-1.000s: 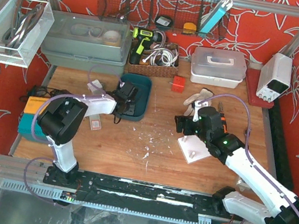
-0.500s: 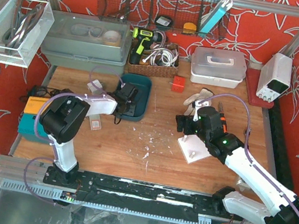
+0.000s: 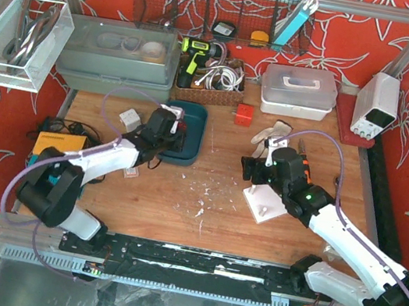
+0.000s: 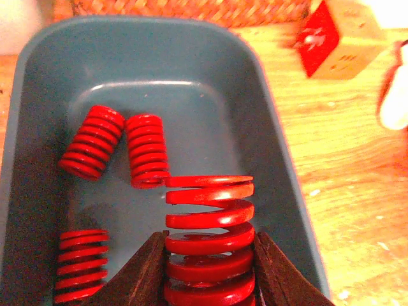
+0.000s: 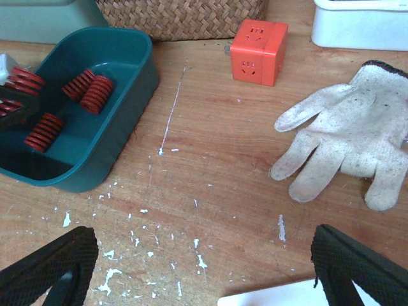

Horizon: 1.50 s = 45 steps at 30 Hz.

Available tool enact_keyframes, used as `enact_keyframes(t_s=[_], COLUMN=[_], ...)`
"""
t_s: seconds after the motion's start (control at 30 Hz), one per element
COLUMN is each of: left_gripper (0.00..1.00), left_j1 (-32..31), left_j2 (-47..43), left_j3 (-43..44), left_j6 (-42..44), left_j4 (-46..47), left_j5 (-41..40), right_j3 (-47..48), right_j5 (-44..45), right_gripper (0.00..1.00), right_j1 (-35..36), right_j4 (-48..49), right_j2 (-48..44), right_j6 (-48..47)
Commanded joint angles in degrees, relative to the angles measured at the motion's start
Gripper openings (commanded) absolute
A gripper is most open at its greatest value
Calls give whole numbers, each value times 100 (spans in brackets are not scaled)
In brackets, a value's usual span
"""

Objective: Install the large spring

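Coiled red large spring (image 4: 209, 213) pinched in left gripper (image 4: 209, 271) over rounded teal tray (image 4: 287, 166); right gripper (image 5: 204, 274) spread.

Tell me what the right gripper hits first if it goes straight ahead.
Probably bare table, between the tray and the glove: the right gripper, open, points down at that gap. The orange cube lies farther along; depth is unclear.

Glossy red large spring (image 4: 209, 237); smooth plastic bin (image 4: 191, 64); wood table (image 5: 223, 191).

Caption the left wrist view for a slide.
Left hand grips the large red spring in the teal bin, beside three smaller springs.
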Motion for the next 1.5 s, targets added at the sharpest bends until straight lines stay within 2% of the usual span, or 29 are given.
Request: enact_keyframes(t_s=[0.0, 0.13, 0.23, 0.47, 0.6, 0.77, 0.93, 1.1, 1.3, 1.4, 1.47], left_gripper=[8, 8, 7, 5, 3, 2, 0, 0, 0, 1, 4], left_j1=[-15, -187, -566, -1427, -1652, -1934, -2127, -2202, -2249, -2265, -2268], left_j2=[-658, -1308, -1804, -2499, -2633, -2629, -2681, -2800, -3006, -2984, -2959], left_j3=[-465, -1121, -1734, -2840, -3071, -3200, -3256, -3349, -3445, -3445, -3449], left_j6=[132, 389, 1007, 2108, 2311, 2740, 2940, 3062, 3146, 3158, 3115], left_j4=[865, 1702, 2606, 4075, 4410, 4575, 4657, 4780, 4877, 4885, 4898], left_j5=[376, 596, 666, 750, 1100, 1339, 1402, 1482, 1566, 1450, 1275], right_j3=[-23, 21, 155, 720, 984, 1180, 1246, 1316, 1291, 1230, 1183], right_j5=[-62, -246, -468, -2192, -2940, -3374, -3405, -3670, -3818, -3871, -3905], right_gripper=[91, 88, 85, 68, 65, 63, 67, 66, 50, 39, 25], right_j1=[30, 28, 32, 42, 169, 511, 700, 762, 843, 852, 849], right_j4=[63, 70, -32, -140, -108, -26, 34, 16, 147, 222, 262], right_j2=[-58, -50, -55, 270, 565, 858, 1059, 1346, 1496, 1503, 1499], right_j6=[117, 151, 165, 242, 272, 242, 285, 275, 345, 362, 371])
